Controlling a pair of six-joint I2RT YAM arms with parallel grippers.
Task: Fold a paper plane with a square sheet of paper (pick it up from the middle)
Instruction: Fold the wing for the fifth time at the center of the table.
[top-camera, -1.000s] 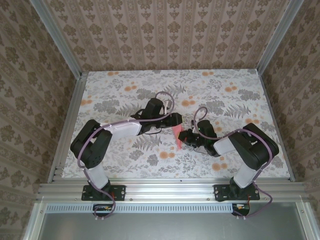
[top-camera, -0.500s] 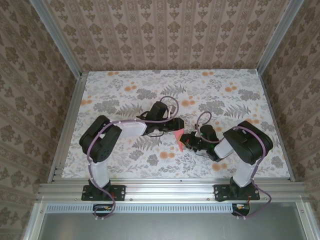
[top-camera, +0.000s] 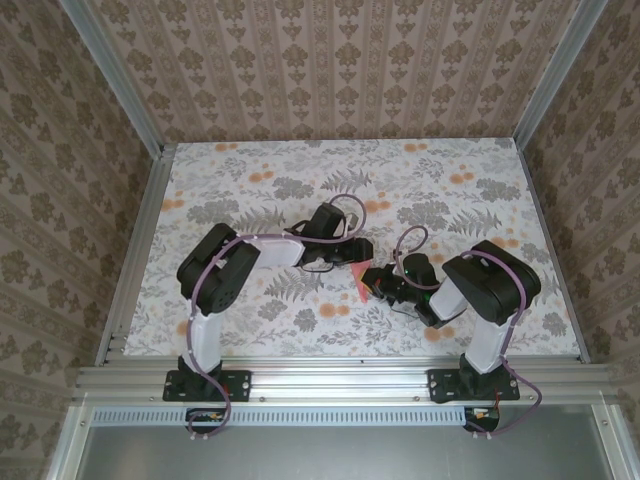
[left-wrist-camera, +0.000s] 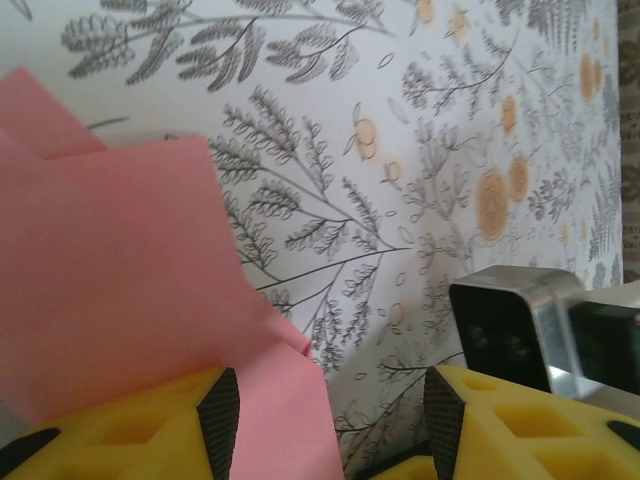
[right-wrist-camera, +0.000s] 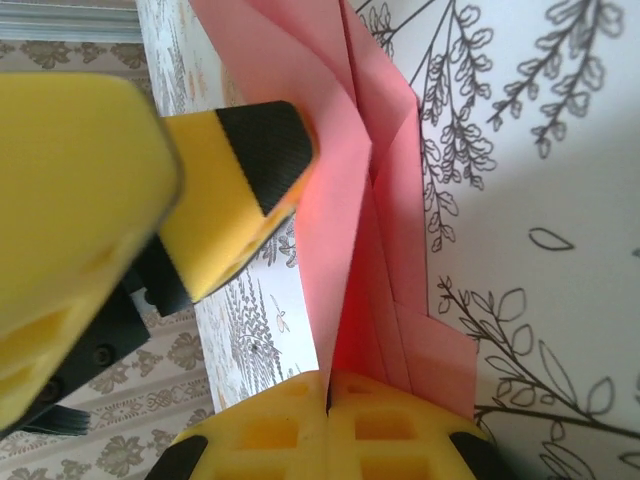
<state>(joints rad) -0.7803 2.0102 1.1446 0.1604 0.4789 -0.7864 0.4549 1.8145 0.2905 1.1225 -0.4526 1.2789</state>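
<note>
**Layered pink sheet pinched mid-table, plane unfinished**
The right gripper (right-wrist-camera: 330, 405) is clamped on the paper sheet (right-wrist-camera: 345, 200), which is already creased into narrow layers and is held near the middle of the floral table (top-camera: 250, 180). The left gripper (left-wrist-camera: 330, 415) is parted around one edge. Wing folds are judged to remain.

Your top view looks down from above and behind the arm bases (top-camera: 205, 385) over the whole table (top-camera: 220, 170). Your two wrist cameras sit right up against the pink paper (left-wrist-camera: 120, 260), which all three views share
</note>
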